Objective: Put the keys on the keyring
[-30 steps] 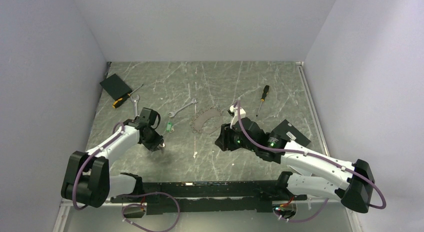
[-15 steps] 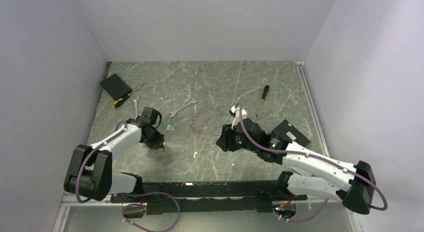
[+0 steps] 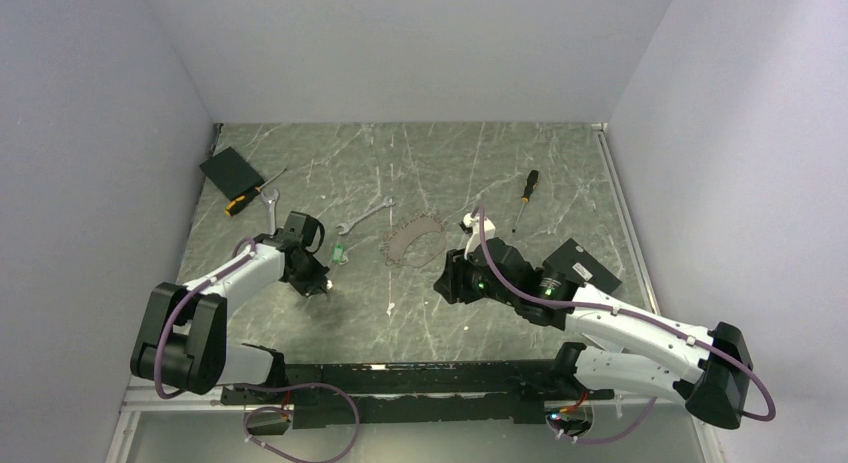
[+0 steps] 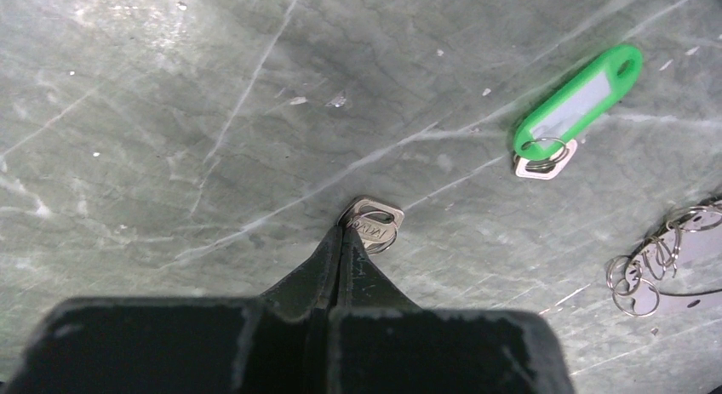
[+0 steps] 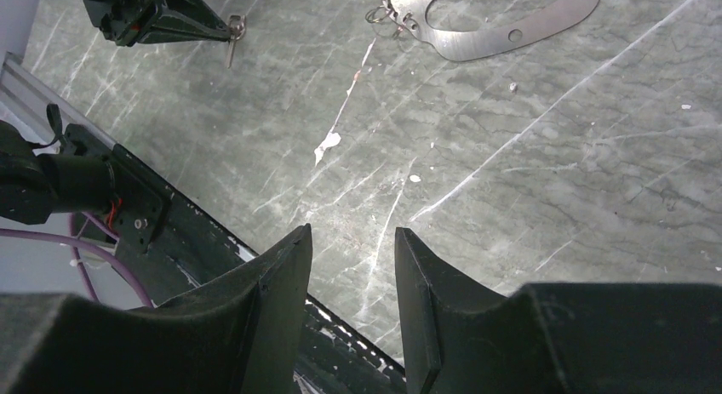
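My left gripper [image 4: 343,228] is shut on a small silvery key [image 4: 375,225], held by one edge of its head close to the table. It shows in the top view [image 3: 318,288] at the left. The green-headed key [image 4: 575,105] lies flat to the right of it [image 3: 339,251]. The keyring [image 3: 410,240], a grey metal oval loop carrying several small rings [image 4: 656,262], lies mid-table. My right gripper [image 5: 352,232] is open and empty, hovering near the keyring's right side [image 3: 445,278]. The keyring's band [image 5: 502,24] shows in the right wrist view.
Silver wrenches [image 3: 365,216] [image 3: 270,208] and two screwdrivers [image 3: 525,193] [image 3: 245,198] lie at the back. A black pad [image 3: 230,170] sits back left. A thin pale line with a white patch marks the tabletop below the keyring. The black rail [image 5: 170,232] marks the table's near edge.
The left arm's elbow has shifted slightly right and its gripper has closed on the silvery key in nearly the same spot. The right arm has barely moved.
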Available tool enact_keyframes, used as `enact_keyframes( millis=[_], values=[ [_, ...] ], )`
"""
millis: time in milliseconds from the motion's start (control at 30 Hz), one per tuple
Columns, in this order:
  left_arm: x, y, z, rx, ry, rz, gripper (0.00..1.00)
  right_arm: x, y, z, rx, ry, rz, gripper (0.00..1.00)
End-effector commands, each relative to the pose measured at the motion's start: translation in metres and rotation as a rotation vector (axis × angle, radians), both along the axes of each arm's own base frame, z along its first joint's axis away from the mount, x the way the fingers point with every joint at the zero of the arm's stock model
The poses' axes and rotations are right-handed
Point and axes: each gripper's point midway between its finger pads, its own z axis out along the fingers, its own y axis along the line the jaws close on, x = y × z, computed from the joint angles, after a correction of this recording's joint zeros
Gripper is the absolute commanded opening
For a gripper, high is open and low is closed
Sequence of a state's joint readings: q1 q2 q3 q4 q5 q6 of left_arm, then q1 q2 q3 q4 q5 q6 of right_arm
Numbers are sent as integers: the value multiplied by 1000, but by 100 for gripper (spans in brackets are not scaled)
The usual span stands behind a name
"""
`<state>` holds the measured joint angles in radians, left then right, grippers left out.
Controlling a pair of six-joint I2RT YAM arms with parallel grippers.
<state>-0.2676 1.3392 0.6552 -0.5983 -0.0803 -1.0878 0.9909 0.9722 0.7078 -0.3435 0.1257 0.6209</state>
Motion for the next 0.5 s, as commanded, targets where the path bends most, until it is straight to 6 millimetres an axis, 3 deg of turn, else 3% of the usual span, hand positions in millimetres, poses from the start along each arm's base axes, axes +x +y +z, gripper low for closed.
enact_keyframes(
  millis=[0, 467],
  values=[
    [2, -9, -4, -39, -22, -53, 0, 5, 0, 11, 26, -41, -13, 44],
    [-14, -34, 52, -183, -140, -268, 0, 5, 1, 17, 33, -49, -2, 44]
  ],
)
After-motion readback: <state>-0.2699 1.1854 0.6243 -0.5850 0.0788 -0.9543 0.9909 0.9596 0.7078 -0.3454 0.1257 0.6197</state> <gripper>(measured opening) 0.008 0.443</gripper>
